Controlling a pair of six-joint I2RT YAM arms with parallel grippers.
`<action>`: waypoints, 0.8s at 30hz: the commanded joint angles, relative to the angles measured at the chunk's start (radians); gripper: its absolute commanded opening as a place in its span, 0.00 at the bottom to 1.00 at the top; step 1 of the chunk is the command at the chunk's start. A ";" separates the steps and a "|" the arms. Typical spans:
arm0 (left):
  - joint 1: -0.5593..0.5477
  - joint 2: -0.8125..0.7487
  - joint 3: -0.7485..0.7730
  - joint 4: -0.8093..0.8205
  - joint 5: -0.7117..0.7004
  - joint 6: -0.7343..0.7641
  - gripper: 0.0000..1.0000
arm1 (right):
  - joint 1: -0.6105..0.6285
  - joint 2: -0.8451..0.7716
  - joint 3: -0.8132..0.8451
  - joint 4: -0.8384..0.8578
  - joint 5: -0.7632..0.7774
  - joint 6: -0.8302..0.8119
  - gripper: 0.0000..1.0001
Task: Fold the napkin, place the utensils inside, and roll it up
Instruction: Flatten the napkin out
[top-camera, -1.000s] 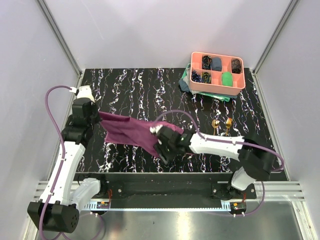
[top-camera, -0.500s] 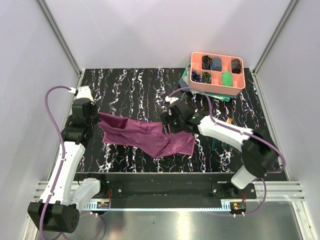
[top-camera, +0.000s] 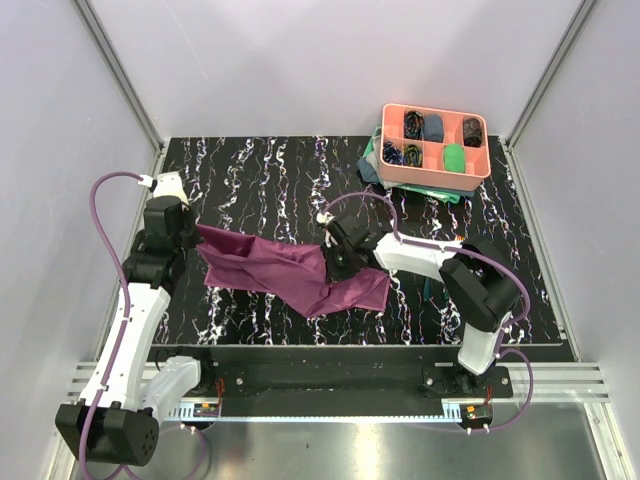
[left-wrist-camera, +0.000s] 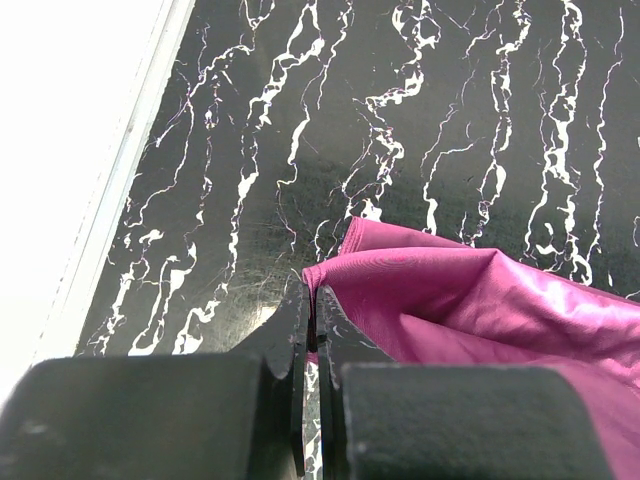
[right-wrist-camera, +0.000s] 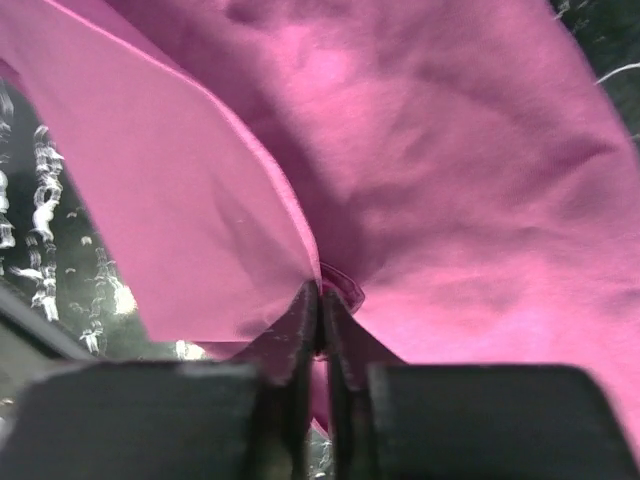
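Observation:
The plum-purple napkin (top-camera: 290, 275) lies crumpled across the middle of the black marbled table. My left gripper (top-camera: 198, 236) is shut on its left corner, which hangs well above the table. In the left wrist view the cloth (left-wrist-camera: 480, 310) runs from the closed gripper (left-wrist-camera: 312, 300) off to the right. My right gripper (top-camera: 336, 264) is shut on a fold near the napkin's upper right part. The right wrist view shows the gripper (right-wrist-camera: 321, 300) pinching a pleat of the cloth (right-wrist-camera: 450, 200). The utensils are mostly hidden behind my right arm; only a dark teal handle (top-camera: 427, 289) shows.
A salmon-pink divided tray (top-camera: 435, 182) holding small cloth rolls stands at the back right on a teal-green cloth (top-camera: 372, 166). Grey walls and metal rails enclose the table on three sides.
My right gripper let go of the napkin near the front edge, moved back over the spread cloth, and has now closed on a fold of it. The left gripper has not moved.

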 joint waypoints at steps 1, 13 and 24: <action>0.006 0.001 0.000 0.038 0.026 0.004 0.00 | 0.045 -0.039 0.082 0.032 -0.072 0.030 0.01; 0.006 0.008 -0.001 0.038 0.032 0.002 0.00 | 0.274 -0.026 0.231 0.003 -0.058 0.018 0.64; 0.006 0.013 -0.003 0.038 0.049 -0.001 0.00 | 0.140 -0.159 -0.015 0.034 0.048 -0.060 0.89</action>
